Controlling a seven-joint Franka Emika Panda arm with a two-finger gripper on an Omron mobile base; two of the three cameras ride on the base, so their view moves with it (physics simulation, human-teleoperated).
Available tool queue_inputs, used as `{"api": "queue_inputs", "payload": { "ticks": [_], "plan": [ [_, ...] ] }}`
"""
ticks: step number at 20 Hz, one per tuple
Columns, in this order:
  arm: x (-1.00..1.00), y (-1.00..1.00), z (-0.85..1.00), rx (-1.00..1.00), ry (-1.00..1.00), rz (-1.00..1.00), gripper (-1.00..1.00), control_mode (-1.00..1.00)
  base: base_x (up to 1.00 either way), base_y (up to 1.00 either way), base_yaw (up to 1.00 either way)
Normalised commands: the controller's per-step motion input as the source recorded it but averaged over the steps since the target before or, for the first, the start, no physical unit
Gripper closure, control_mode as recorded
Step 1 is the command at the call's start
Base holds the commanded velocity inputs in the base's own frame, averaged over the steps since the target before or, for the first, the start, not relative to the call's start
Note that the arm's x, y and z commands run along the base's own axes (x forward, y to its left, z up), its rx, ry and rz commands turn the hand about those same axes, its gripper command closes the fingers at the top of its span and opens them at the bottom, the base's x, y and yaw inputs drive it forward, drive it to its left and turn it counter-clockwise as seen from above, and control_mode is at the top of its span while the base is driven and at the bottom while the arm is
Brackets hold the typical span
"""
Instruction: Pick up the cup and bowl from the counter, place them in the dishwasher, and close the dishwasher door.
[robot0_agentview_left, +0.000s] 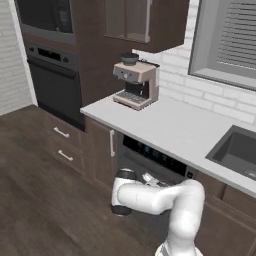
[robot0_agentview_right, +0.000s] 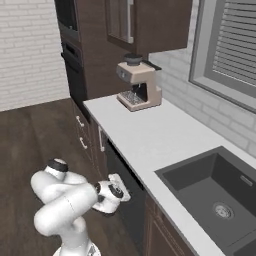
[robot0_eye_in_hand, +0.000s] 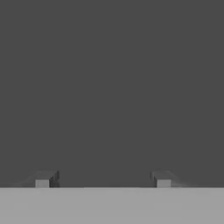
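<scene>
The red cup and the reddish-brown bowl are out of view. The light counter (robot0_agentview_left: 165, 122) (robot0_agentview_right: 145, 132) runs above the dishwasher (robot0_agentview_left: 155, 156), whose black control strip shows faint blue lights. The dishwasher door (robot0_agentview_left: 131, 165) (robot0_agentview_right: 129, 212) stands upright under that strip. My gripper (robot0_agentview_left: 151, 179) (robot0_agentview_right: 125, 192) (robot0_eye_in_hand: 103, 179) hangs low right in front of the door, pointing at it. In the hand view its fingertips (robot0_eye_in_hand: 43, 179) stand wide apart, open, nothing between them, against a flat dark surface.
A beige coffee machine (robot0_agentview_left: 136, 82) (robot0_agentview_right: 139, 82) stands at the counter's far end. The dark sink (robot0_agentview_left: 237, 150) (robot0_agentview_right: 210, 195) is set in on the right. A black wall oven (robot0_agentview_left: 55, 85) and drawer fronts (robot0_agentview_left: 62, 145) lie left, with wood floor (robot0_agentview_left: 45, 210) before them.
</scene>
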Motion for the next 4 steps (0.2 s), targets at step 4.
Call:
{"api": "queue_inputs", "payload": {
  "ticks": [4],
  "plan": [
    [0.39,-0.21,0.02,0.06,0.05,-0.01,-1.00,-1.00,0.00,0.00,0.00]
  ]
}}
